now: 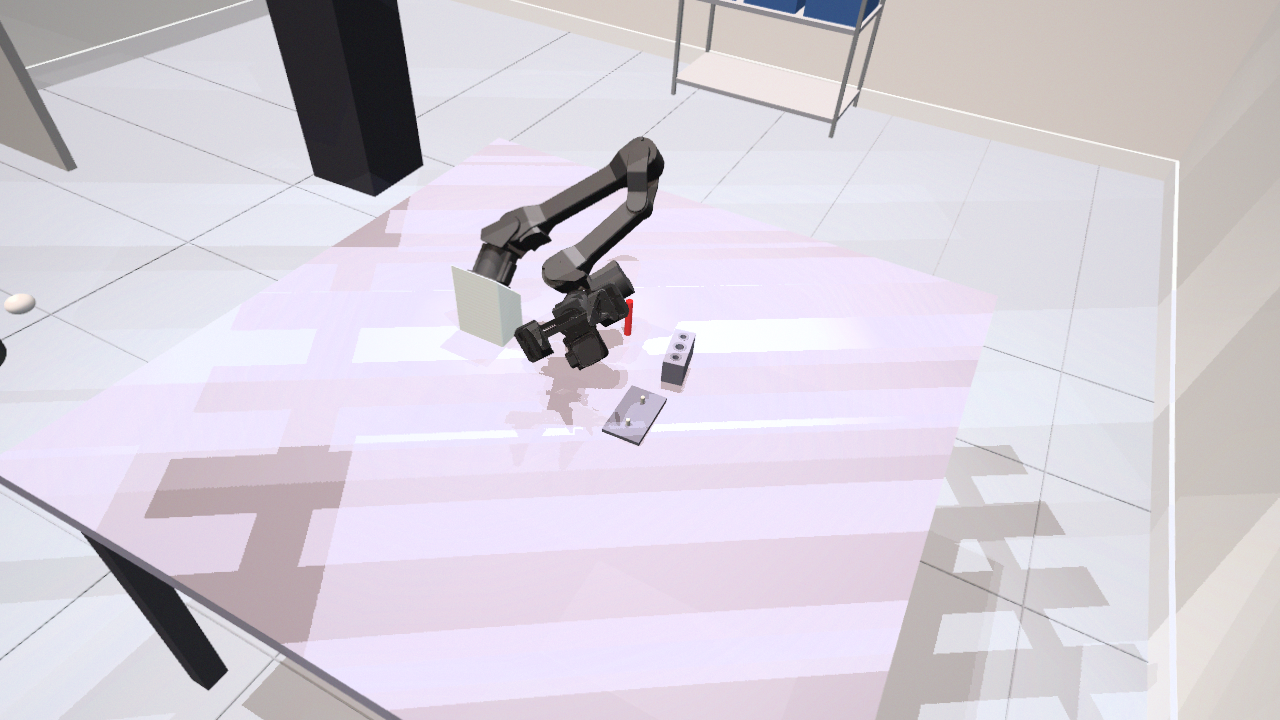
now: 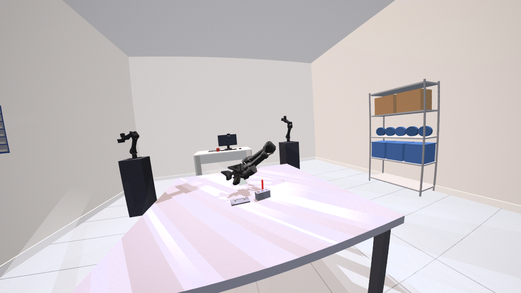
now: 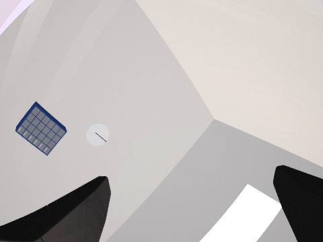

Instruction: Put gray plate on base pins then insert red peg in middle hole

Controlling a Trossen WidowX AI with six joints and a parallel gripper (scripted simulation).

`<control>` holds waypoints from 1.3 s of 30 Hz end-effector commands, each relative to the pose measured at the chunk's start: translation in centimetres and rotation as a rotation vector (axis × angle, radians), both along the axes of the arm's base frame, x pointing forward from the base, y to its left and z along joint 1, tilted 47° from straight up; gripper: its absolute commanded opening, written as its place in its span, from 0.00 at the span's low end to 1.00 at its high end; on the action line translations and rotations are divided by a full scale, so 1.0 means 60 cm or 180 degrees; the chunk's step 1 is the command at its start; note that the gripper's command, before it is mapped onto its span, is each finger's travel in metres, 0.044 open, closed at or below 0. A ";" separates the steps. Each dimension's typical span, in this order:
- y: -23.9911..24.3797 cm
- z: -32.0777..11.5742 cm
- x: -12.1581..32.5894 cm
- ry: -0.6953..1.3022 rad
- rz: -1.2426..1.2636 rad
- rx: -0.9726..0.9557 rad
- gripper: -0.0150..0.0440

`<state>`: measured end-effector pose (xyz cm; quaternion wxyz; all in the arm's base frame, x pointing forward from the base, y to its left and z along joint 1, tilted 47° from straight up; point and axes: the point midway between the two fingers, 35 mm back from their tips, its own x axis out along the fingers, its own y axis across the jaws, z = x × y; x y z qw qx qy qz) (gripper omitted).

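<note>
One gray plate stands on its edge on the table, three holes showing, just right of one base with two pins. One red peg stands upright behind. My gripper gapes wide, holding nothing, pointing at the ceiling.

You're in robotics lab or test room. Plain walls, pale tiled floor. Big bench in middle carries black arm. Two more arms stand on black pedestals near back wall. Desk behind holds monitor and keyboard. Metal shelving at your right stores cardboard boxes, blue rolls, blue bins.
</note>
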<state>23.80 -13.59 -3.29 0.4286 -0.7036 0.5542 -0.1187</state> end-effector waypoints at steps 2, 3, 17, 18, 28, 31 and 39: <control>0.001 -0.002 0.003 -0.0020 0.0006 0.0033 1.00; 0.003 -0.010 0.012 -0.0081 0.0021 0.0132 1.00; 0.092 -0.120 0.186 -0.1281 -0.1124 0.3349 1.00; 0.101 -0.118 0.192 -0.1330 -0.1334 0.3570 1.00; 0.165 -0.062 0.217 -0.1547 -0.3243 0.4803 1.00; 0.170 -0.056 0.217 -0.1551 -0.3408 0.4863 1.00; 0.183 -0.034 0.217 -0.1548 -0.3910 0.5017 1.00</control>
